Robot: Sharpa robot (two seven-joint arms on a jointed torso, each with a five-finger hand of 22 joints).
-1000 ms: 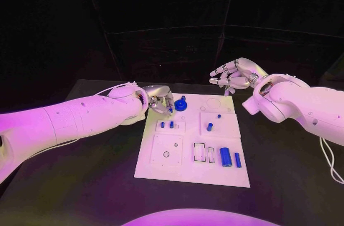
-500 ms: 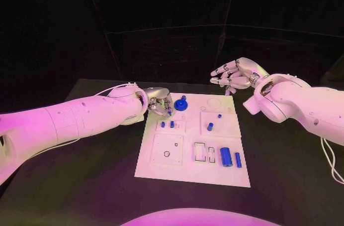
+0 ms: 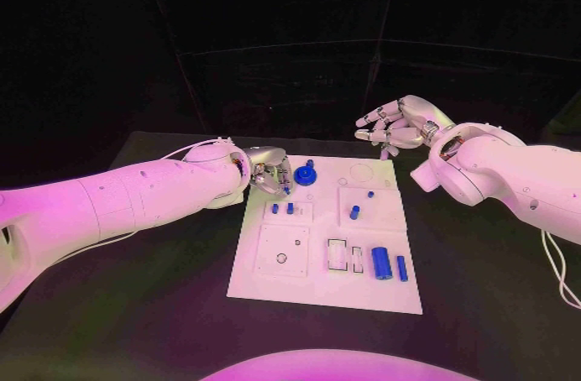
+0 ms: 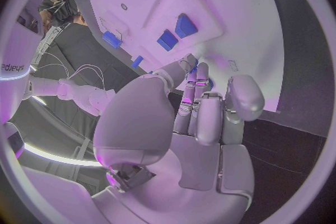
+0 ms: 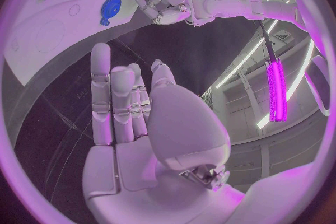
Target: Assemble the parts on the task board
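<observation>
The left hand [image 3: 269, 171] is hovering at the far left corner of the task board [image 3: 317, 293], fingers pinched nearly shut and grasping a small blue peg. Just beside it a round blue gear-like part [image 3: 306, 177] is sitting on the board. The right hand [image 3: 394, 125] is hanging released above the far right corner. Small pegs [image 3: 282, 208] are standing seated, while the glossy blue cylinder [image 3: 380, 264] is lying loose, so assembly looks partly done. The matte white plate is resting on the black worktop [image 3: 158, 305].
</observation>
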